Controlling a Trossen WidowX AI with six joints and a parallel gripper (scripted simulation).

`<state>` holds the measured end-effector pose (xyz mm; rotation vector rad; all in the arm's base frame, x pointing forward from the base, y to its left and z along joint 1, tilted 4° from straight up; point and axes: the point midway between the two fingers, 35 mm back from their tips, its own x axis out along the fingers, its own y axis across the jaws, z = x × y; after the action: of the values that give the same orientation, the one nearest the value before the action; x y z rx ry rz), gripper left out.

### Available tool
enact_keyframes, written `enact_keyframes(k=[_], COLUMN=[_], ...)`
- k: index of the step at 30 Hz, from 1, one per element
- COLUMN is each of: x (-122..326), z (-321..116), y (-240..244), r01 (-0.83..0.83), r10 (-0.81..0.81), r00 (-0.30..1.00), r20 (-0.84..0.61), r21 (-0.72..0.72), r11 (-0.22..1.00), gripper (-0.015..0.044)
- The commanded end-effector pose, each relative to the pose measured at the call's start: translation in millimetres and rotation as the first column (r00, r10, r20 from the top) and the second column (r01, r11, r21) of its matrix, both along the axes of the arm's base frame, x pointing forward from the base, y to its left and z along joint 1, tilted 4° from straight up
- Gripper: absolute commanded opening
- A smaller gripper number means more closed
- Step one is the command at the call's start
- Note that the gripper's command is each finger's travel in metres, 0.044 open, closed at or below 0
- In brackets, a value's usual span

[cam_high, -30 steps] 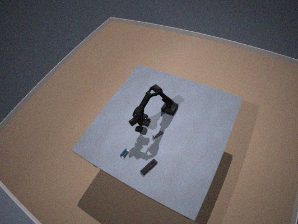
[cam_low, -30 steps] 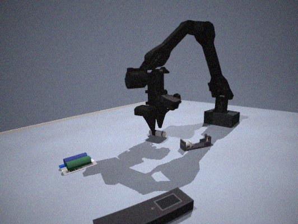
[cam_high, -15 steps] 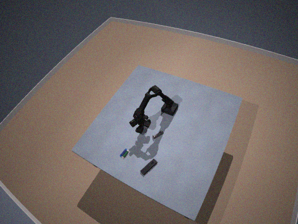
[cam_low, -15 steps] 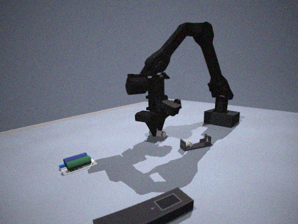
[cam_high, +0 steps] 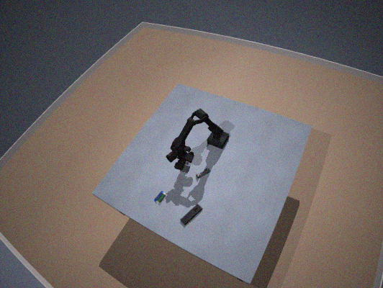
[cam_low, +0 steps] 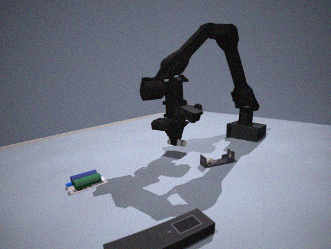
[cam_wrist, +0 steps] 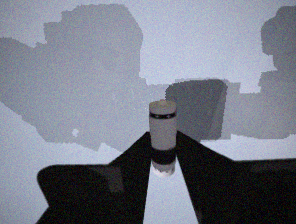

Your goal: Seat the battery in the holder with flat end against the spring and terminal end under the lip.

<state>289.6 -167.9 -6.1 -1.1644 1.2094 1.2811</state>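
A pale battery (cam_low: 183, 143) (cam_wrist: 163, 127) with dark bands lies level between the fingertips. My gripper (cam_low: 176, 143) (cam_wrist: 162, 135) is shut on its middle and holds it a little above the table; its shadow shows below it in the exterior view. Both battery ends stick out past the fingers. The small dark holder (cam_high: 204, 173) (cam_low: 221, 161) stands open-topped on the table, to the right of the gripper in the exterior view. Pale metal shows inside its left end and a taller dark part at its right end. The holder is outside the wrist view.
A blue and green two-cylinder pack (cam_high: 160, 197) (cam_low: 87, 181) on a white base lies at the left in the exterior view. A long dark box (cam_high: 191, 215) (cam_low: 155, 233) lies at the front. The arm's base (cam_high: 218, 140) (cam_low: 246, 131) stands behind the holder.
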Motion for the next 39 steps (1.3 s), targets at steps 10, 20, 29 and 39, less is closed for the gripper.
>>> enact_keyframes(k=[10, 20, 29, 39], x=[14.7, 34.4, 35.5, 33.8], z=[34.2, 50.3, 61.4, 45.9], y=[18.3, 98.8, 157.9, 159.1], r01=[-0.108, -0.517, -0.758, -0.755], r10=[0.109, 0.516, 0.756, 0.753], r00=[0.994, 0.855, 0.651, 0.655], r20=[0.03, 0.049, 0.063, 0.056], r21=[-0.012, -0.002, 0.002, 0.097], r11=[0.994, 0.856, 0.652, 0.649], gripper=[0.0067, 0.0067, 0.0067, 0.0067])
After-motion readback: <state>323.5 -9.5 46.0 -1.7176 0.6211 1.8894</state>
